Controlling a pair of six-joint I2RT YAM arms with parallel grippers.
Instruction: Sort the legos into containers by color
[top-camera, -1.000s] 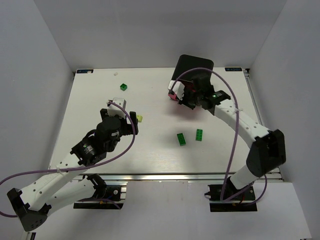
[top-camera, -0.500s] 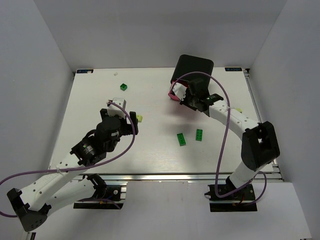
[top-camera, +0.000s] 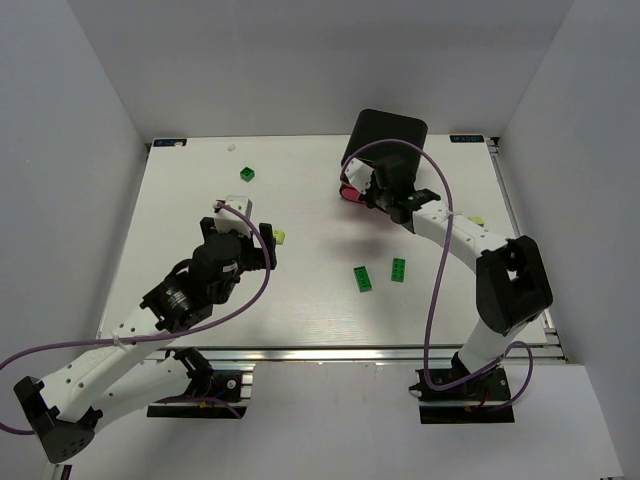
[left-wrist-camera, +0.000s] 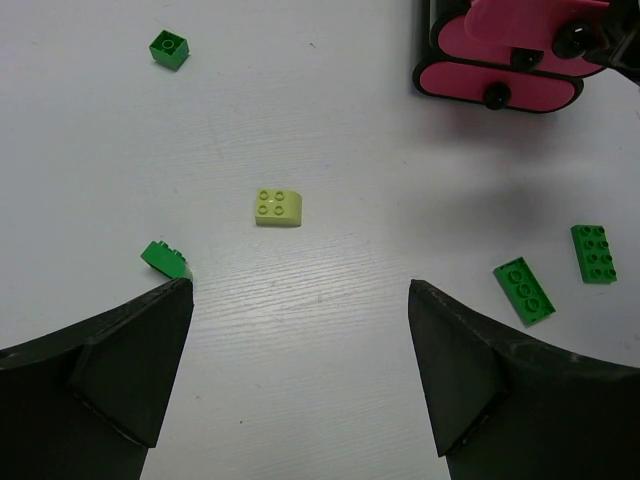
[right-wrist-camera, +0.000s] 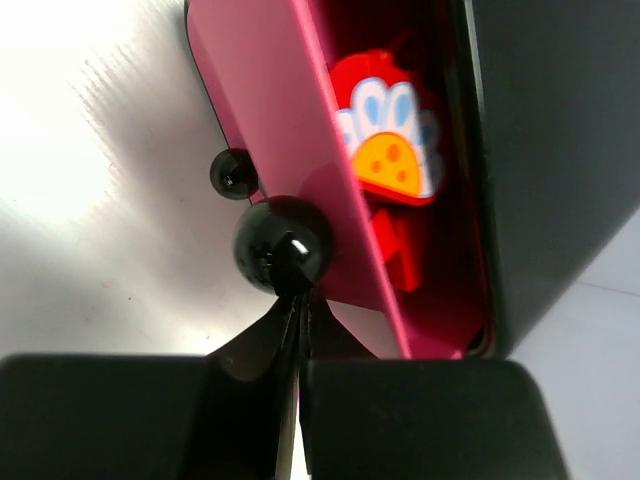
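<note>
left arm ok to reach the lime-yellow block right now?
Likely yes. The left pincer is open, and the lime-yellow block lies by itself just ahead of it. The nearest dark green brick sits off to one side, apart from the block.

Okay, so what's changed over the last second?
The shut right fingers moved in toward the glossy black cabinet, tips now at the round black knob of a magenta-pink drawer. The open left fingers, lime-yellow plastic block and scattered green plastic bricks stayed put.
</note>
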